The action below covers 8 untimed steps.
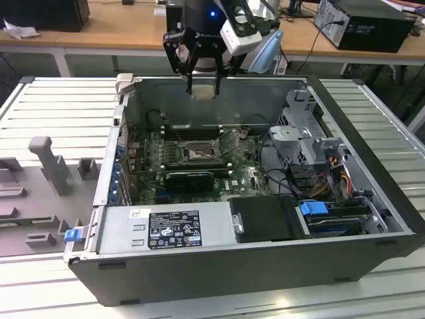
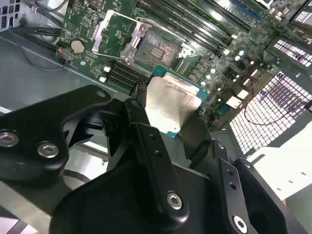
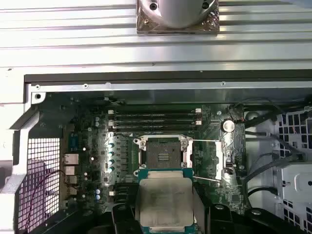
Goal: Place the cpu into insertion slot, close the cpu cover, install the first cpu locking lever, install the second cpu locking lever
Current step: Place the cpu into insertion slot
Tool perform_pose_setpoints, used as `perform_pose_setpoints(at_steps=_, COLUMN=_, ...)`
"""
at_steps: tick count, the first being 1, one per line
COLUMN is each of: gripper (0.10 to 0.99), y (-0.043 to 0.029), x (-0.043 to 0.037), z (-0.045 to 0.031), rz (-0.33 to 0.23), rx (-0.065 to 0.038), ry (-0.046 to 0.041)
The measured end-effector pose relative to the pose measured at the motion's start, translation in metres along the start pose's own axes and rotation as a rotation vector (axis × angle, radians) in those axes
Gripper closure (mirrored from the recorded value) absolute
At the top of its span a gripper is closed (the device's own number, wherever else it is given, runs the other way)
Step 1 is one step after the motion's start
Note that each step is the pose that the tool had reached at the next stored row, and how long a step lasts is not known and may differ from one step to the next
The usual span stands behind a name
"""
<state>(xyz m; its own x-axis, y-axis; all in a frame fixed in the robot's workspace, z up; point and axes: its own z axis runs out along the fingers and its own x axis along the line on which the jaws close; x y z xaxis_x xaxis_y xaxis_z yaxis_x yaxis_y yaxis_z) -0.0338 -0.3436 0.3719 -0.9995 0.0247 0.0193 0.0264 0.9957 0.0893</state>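
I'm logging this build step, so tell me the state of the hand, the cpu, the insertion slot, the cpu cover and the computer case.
hand: shut on the cpu.
cpu: held in the air, not seated.
insertion slot: empty, pin field exposed.
cpu cover: swung open.
computer case: lying flat, side open.

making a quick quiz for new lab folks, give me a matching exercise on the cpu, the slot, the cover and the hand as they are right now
Column one:
1 cpu
2 insertion slot
3 cpu cover
4 hand

Column two:
A empty, uncovered
B flipped open beside the slot
C shut, above the open case
D silver top, clamped, not seated

Pairs: 1-D, 2-A, 3-B, 4-C
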Motion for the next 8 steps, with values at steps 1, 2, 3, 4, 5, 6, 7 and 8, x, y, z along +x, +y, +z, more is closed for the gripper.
perform_pose_setpoints(at_steps=1, gripper=0.557, y=0.0000, x=-0.0001, z=0.0000, rz=0.010, rx=0.000, ry=-0.0009)
perform_pose_setpoints(at_steps=2, gripper=0.557, y=0.0000, x=0.0000, z=0.0000, rz=0.033, rx=-0.001, ry=-0.0029)
perform_pose_setpoints(at_steps=3, gripper=0.557, y=0.0000, x=0.0000, z=0.0001, rz=0.067, rx=-0.001, ry=-0.0059)
perform_pose_setpoints(at_steps=4, gripper=0.557, y=0.0000, x=0.0000, z=0.0002, rz=0.097, rx=-0.002, ry=-0.0087)
perform_pose_setpoints(at_steps=5, gripper=0.557, y=0.0000, x=0.0000, z=0.0005, rz=0.114, rx=-0.002, ry=-0.0101)
perform_pose_setpoints(at_steps=6, gripper=0.557, y=-0.0001, x=0.0000, z=0.0011, rz=0.118, rx=-0.002, ry=-0.0106)
perform_pose_setpoints(at_steps=7, gripper=0.557, y=-0.0002, x=0.0000, z=0.0017, rz=0.118, rx=-0.002, ry=-0.0106)
perform_pose_setpoints(at_steps=8, gripper=0.557, y=-0.0003, x=0.0000, z=0.0020, rz=0.118, rx=-0.002, ry=-0.0106)
